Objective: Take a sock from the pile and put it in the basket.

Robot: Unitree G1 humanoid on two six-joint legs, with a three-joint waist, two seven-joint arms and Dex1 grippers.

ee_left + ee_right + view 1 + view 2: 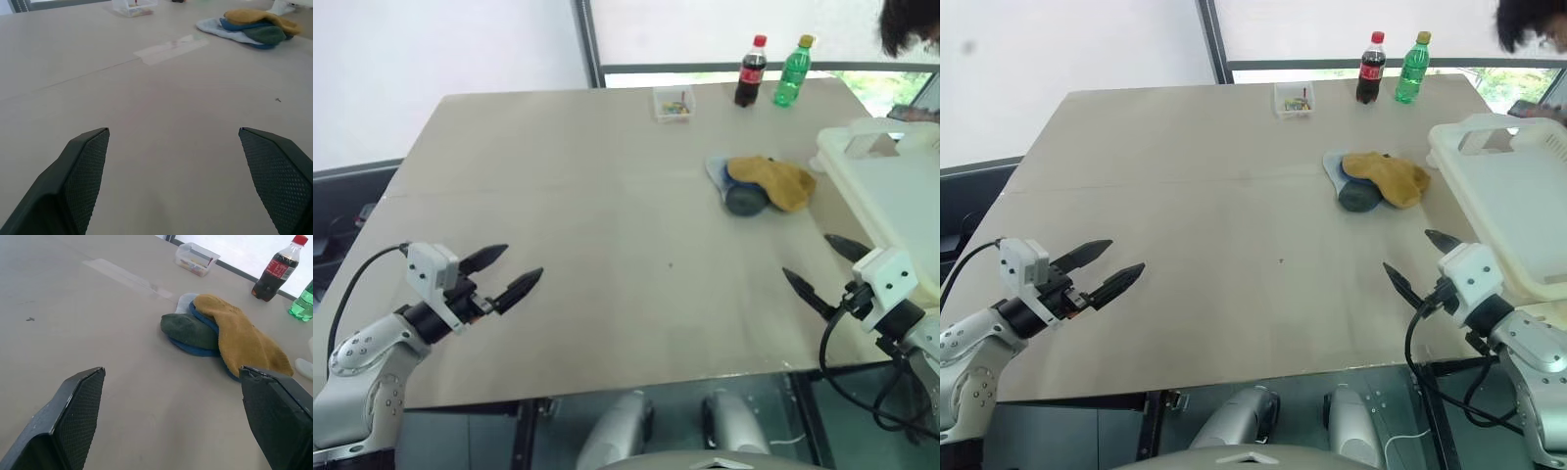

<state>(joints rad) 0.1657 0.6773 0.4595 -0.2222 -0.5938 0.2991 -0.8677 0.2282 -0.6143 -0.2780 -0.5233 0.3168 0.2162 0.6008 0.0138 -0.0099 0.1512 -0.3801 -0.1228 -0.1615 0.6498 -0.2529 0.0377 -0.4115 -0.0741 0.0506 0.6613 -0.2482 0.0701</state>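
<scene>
The pile (762, 184) of socks lies on the tan table (587, 215), right of centre toward the back: a mustard sock (239, 335) on top, a dark grey-green one (188, 330), a blue one and a pale blue one beneath. The cream-white basket (891, 186) stands at the table's right edge, just right of the pile. My left gripper (514, 271) hovers open over the front left of the table, far from the pile. Near the front right edge my right gripper (824, 266) is open and empty, short of the pile and beside the basket.
A small clear box (674, 103) with colourful bits sits at the back centre. A cola bottle (751, 71) and a green bottle (793, 70) stand at the back right. A person's dark hair (909, 24) shows at the far right corner.
</scene>
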